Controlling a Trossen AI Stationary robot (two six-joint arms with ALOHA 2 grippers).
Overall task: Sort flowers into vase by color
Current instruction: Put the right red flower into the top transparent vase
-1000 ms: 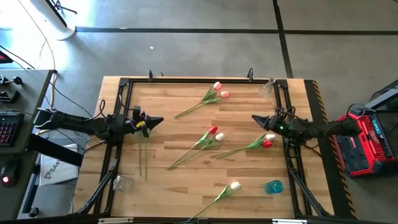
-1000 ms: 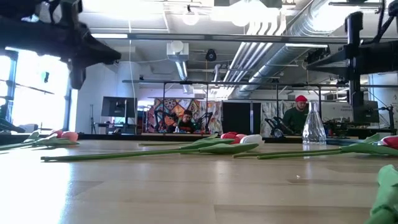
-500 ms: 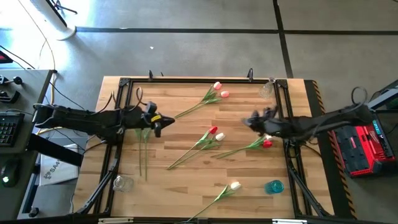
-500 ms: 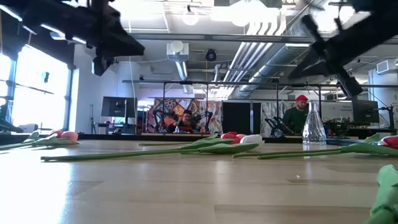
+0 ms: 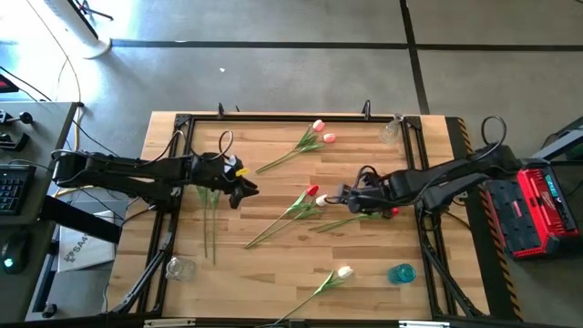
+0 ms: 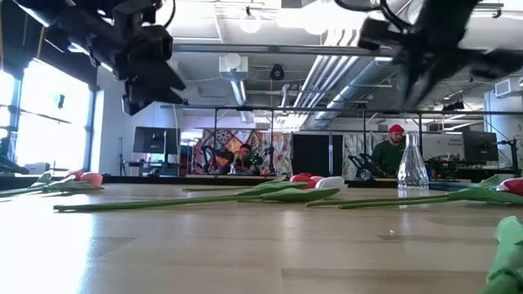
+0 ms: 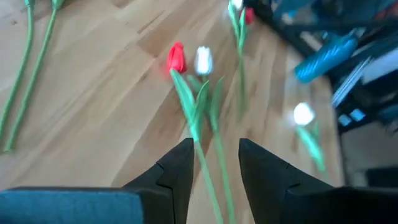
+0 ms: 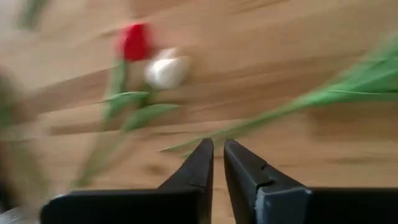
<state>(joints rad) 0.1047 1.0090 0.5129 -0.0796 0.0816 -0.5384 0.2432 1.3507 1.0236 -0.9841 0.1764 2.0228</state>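
Several tulips lie flat on the wooden table. A red and white pair lies mid-table, and shows too in the left wrist view and the right wrist view. A pink pair lies at the far edge, a red and white pair lies beside my right arm, and one white tulip lies near the front. Leafy stems lie at the left. My left gripper hovers open, left of the middle pair. My right gripper hovers just right of it, fingers a narrow gap apart.
A clear glass vase stands at the far right corner, another clear one at the near left, and a blue one at the near right. Black frame rails run along the table's sides. People sit in the room beyond the table.
Both arms have reached in over the table toward the middle red and white pair, the left gripper going toward the right edge and the right gripper toward the left edge. The flowers have stayed where they lay.
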